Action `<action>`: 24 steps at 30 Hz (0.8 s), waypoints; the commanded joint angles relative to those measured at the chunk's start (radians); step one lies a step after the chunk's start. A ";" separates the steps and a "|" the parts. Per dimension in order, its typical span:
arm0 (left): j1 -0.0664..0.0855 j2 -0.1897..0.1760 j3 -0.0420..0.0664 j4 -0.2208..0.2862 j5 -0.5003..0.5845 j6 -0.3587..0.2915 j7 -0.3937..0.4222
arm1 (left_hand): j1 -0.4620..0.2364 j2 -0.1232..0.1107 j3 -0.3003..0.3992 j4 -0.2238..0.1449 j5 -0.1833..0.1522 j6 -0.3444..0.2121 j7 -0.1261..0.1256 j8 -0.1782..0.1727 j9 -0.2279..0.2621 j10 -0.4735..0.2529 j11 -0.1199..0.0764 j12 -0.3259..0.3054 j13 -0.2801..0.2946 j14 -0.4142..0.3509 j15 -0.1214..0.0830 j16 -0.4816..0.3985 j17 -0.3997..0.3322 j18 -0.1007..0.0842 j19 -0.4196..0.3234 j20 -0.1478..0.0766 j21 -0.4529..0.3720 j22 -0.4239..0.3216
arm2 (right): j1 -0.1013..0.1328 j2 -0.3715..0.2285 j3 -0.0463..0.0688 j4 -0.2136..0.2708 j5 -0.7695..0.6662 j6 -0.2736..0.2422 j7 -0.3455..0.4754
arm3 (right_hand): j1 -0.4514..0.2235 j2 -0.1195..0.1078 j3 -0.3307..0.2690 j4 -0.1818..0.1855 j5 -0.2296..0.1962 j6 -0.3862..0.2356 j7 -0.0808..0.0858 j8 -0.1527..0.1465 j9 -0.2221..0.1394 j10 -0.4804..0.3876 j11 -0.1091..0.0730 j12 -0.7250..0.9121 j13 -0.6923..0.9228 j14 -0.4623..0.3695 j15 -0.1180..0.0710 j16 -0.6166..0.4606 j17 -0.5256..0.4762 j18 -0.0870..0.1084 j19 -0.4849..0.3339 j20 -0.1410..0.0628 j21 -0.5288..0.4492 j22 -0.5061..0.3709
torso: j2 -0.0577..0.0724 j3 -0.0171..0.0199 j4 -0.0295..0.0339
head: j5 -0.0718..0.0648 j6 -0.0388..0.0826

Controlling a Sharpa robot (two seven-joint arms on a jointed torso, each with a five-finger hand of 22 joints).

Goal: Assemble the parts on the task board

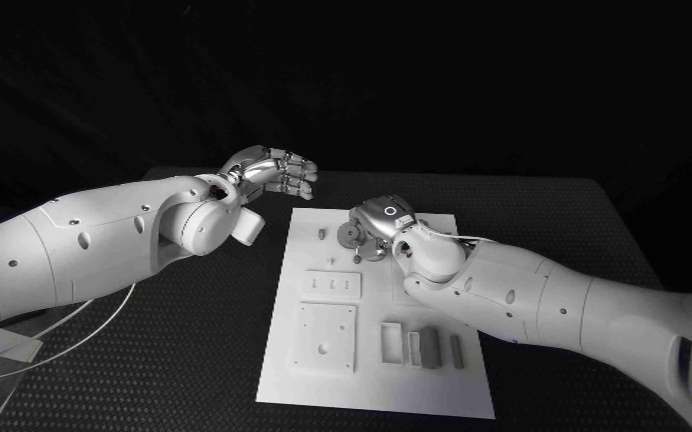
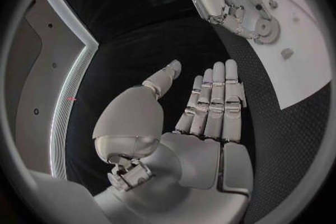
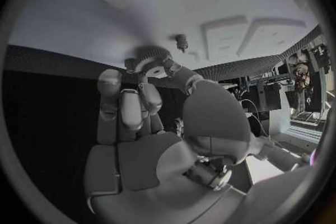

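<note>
Black table (image 1: 577, 212) is carrying the white task board (image 1: 433, 382), its grey parts (image 1: 421, 345) lying near the front. Left hand (image 2: 210, 106) is hovering spread and empty. Right hand (image 3: 136, 101) is pinching a round gear (image 3: 153, 63) over the board; loosening could drop it.

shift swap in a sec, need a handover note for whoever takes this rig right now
Left hand: open, fingers straight, holding nothing, raised beside the far left corner of the task board.
Right hand: over the far end of the board, fingers on a round gear-like part; whether it is lifted or still on the board cannot be told.
Small peg stands on the board close to that part.
Near end of the board: flat square plate and open trays and grey bars lying flat.
Done: nothing clearly assembled. Left: place the gear part, then the rest.
</note>
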State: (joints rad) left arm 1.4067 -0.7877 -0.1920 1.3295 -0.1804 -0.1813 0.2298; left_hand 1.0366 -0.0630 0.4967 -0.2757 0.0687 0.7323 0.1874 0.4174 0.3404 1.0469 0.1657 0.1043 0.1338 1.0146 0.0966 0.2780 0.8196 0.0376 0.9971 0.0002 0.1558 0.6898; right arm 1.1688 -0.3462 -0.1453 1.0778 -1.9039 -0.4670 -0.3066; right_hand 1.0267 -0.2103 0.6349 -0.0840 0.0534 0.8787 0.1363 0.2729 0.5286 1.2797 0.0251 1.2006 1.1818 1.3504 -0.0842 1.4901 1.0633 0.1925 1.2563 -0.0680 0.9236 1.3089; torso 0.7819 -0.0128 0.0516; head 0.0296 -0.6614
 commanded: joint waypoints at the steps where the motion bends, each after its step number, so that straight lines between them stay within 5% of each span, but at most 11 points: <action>1: 0.001 0.002 0.001 0.003 -0.002 0.005 0.006 | -0.003 -0.009 -0.002 0.000 -0.007 -0.005 0.027 -0.005 -0.001 0.004 0.003 -0.006 0.001 0.005 0.000 -0.006 0.001 0.009 0.003 -0.004 -0.006 0.001 | -0.002 0.003 -0.001 -0.002 0.000 0.013 -0.009 | 0.004 0.012 -0.007 0.001 0.006 0.009 0.000 0.003 0.002 -0.007 -0.001 0.001 0.000 0.001 0.002 0.003 0.000 0.069 -0.002 -0.008 -0.004 0.018 | 0.000 0.0006 0.0001 | 0.000 0.000; 11: 0.001 0.002 0.001 0.003 -0.002 0.006 0.003 | -0.003 -0.009 -0.002 0.000 -0.007 -0.007 0.028 -0.006 -0.002 0.003 0.004 -0.007 0.001 0.006 0.000 -0.007 0.002 0.009 0.004 -0.004 -0.007 0.001 | -0.002 0.007 -0.001 -0.012 0.006 0.023 -0.011 | 0.005 0.019 -0.012 -0.003 0.005 0.012 -0.001 0.005 0.003 -0.007 -0.003 0.003 -0.001 0.001 0.001 0.003 0.001 0.069 -0.003 -0.007 -0.003 0.019 | 0.000 0.0011 -0.0003 | 0.000 -0.001; 19: 0.001 0.004 0.001 0.004 -0.002 0.009 0.000 | -0.004 -0.010 -0.002 0.000 -0.007 -0.008 0.028 -0.007 -0.002 0.003 0.004 -0.007 0.001 0.006 0.000 -0.008 0.002 0.009 0.004 -0.004 -0.007 0.001 | -0.002 0.010 -0.001 -0.014 0.031 0.031 0.001 | 0.000 0.064 -0.028 -0.008 0.006 0.007 0.000 0.000 0.002 -0.010 -0.002 0.002 -0.005 -0.003 0.001 0.001 -0.006 0.069 -0.010 -0.004 -0.002 0.019 | 0.000 0.0007 -0.0003 | -0.001 -0.003; 24: 0.001 0.004 0.001 0.004 -0.002 0.008 0.000 | -0.003 -0.010 -0.002 0.000 -0.007 -0.009 0.029 -0.008 -0.002 0.002 0.004 -0.008 0.001 0.006 0.000 -0.008 0.002 0.009 0.003 -0.004 -0.007 0.002 | -0.002 0.009 -0.001 -0.012 0.032 0.027 0.002 | -0.001 0.065 -0.031 -0.010 0.005 0.007 0.000 0.000 0.001 -0.010 -0.001 0.003 -0.004 -0.002 0.001 0.002 -0.005 0.069 -0.011 -0.004 -0.002 0.019 | -0.001 0.0011 -0.0005 | -0.001 -0.003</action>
State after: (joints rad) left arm 1.4068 -0.7853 -0.1920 1.3307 -0.1804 -0.1810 0.2251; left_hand 1.0366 -0.0630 0.4967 -0.2757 0.0687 0.7288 0.1910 0.4133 0.3394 1.0469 0.1657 0.1002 0.1336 1.0146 0.0966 0.2741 0.8204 0.0350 0.9971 0.0002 0.1519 0.6904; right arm 1.1677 -0.3374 -0.1457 1.0644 -1.8768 -0.4507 -0.3121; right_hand 1.0280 -0.1536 0.6099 -0.0924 0.0534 0.8862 0.1344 0.2730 0.5310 1.2765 0.0207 1.2005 1.1782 1.3484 -0.0822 1.4901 1.0586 0.1920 1.2525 -0.0715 0.9236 1.3089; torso 0.7819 -0.0119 0.0512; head 0.0286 -0.6645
